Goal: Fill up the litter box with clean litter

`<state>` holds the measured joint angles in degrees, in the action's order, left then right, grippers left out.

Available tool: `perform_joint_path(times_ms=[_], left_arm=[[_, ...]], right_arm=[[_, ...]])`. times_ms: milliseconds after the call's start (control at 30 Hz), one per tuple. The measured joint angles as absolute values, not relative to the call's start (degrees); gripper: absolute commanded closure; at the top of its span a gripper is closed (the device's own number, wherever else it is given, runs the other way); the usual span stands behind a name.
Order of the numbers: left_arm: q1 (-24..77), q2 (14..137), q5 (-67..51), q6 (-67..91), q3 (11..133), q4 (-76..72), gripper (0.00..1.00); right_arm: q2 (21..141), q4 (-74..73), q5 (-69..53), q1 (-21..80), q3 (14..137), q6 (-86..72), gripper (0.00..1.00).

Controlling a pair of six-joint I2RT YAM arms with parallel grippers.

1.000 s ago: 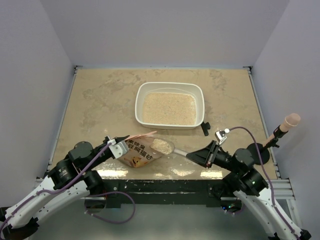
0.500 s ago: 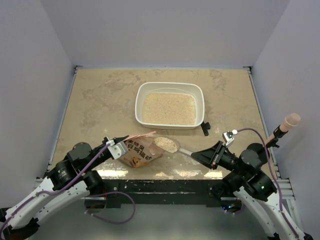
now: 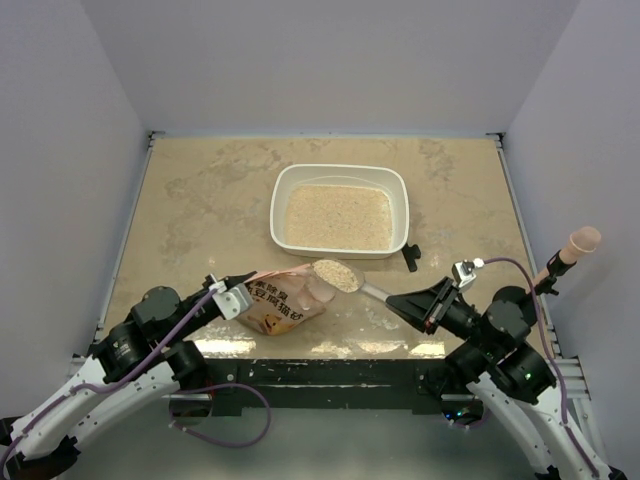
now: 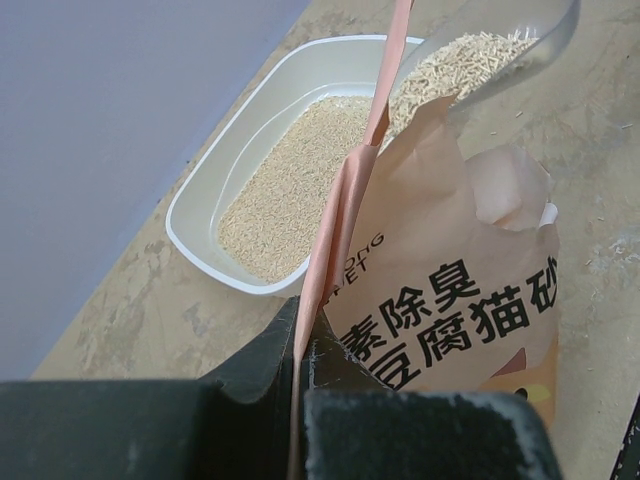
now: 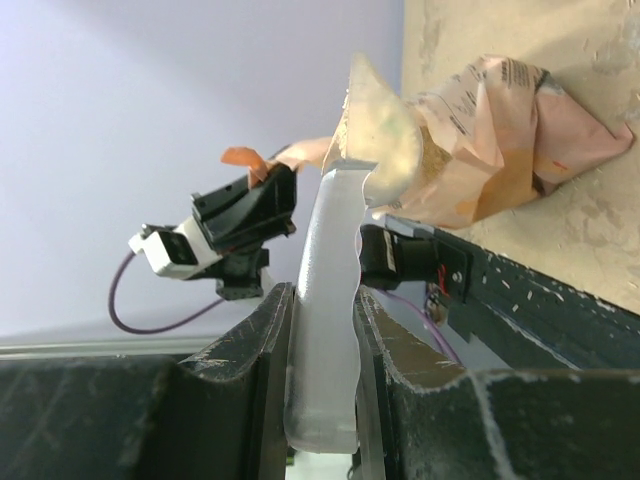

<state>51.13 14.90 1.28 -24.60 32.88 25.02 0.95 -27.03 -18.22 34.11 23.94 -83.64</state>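
Right gripper (image 3: pixel 408 303) is clamping the handle of a clear scoop (image 3: pixel 337 274); left gripper (image 4: pixel 300 345) is pinching the edge of the pink bag (image 4: pixel 450 300).
Bag print is reading "素除臭豆腐猫砂"; fine pale beige litter (image 3: pixel 338 217) is covering the floor of the white litter box (image 3: pixel 340 168), lying at 1 o'clock from the bag, and heaping in the scoop.

Bright, even overhead light, soft shadows; wrist views blur up close.

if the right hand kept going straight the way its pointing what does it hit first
Probably the open top of the bag: the scoop in the right hand reaches over it. Height is unclear, so it may pass just above.
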Motion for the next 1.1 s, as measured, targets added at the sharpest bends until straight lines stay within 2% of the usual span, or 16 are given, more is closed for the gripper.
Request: perform_joint_path(times_ms=[267, 733, 1100], left_arm=[[51.13, 14.74, 0.51, -24.6, 32.88, 25.21, 1.0], [51.13, 13.41, -1.37, -24.67, 32.86, 26.06, 1.0], [51.13, 11.03, -2.5, -25.1, 32.01, 26.52, 1.0]], right_arm=[[7.25, -21.15, -12.03, 34.11, 27.55, -84.84, 1.0], [34.35, -6.5, -0.08, 34.13, 29.12, -81.32, 1.0], [51.92, -3.73, 7.01, 33.61, 32.99, -71.66, 1.0]])
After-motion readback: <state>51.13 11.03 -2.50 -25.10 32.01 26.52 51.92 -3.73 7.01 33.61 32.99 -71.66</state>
